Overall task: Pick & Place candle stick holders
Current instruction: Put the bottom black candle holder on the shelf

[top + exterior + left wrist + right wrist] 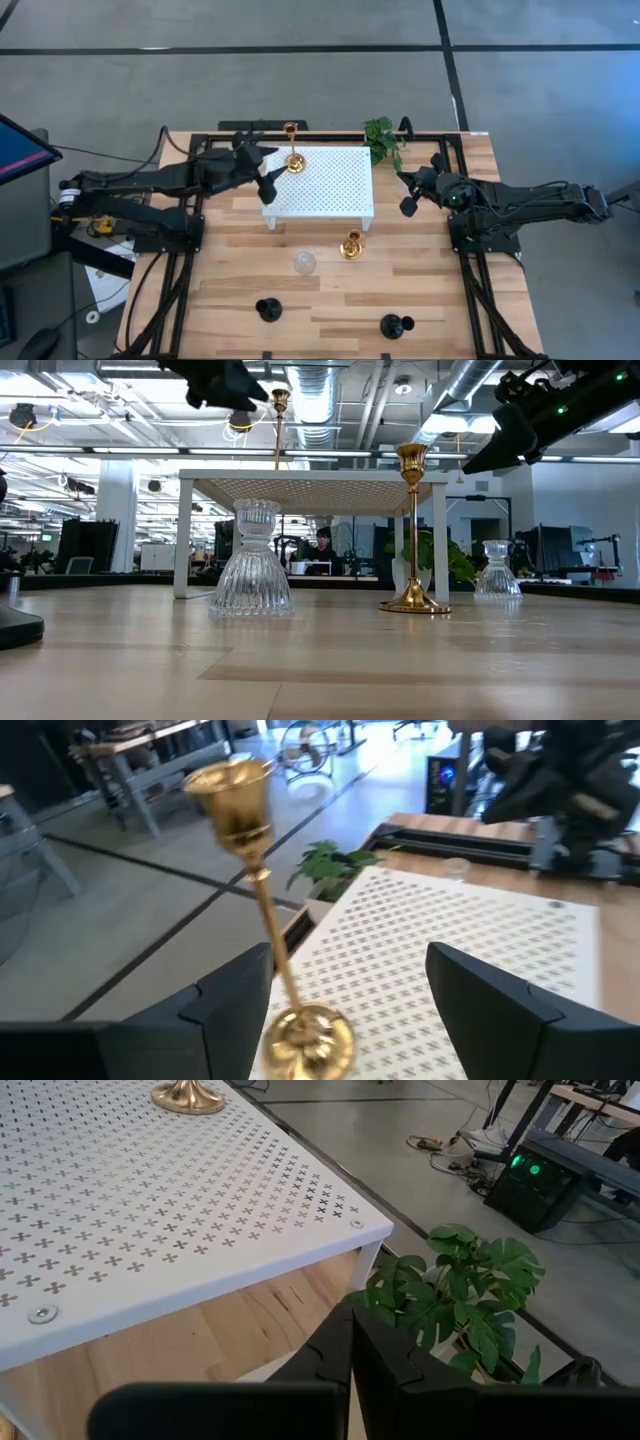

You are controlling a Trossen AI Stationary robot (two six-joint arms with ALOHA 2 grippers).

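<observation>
A tall gold candle stick holder (292, 150) stands upright by its round base (305, 1035) on the far left corner of the white perforated stand (325, 185). My left gripper (268, 170) is open just left of it, its fingers (230, 1005) short of the stem and apart from it. A second gold holder (351, 245) stands on the table near the stand's near right leg. A clear glass holder (304, 263) and two black ones (268, 310) (396, 325) stand nearer the front edge. My right gripper (410, 195) is shut and holds nothing, right of the stand.
A small green plant (383, 138) stands at the far edge, between the stand and my right arm. Another clear glass holder (497, 570) shows in the low view behind the gold one (413, 530). Bare wood lies along the front edge between the black holders.
</observation>
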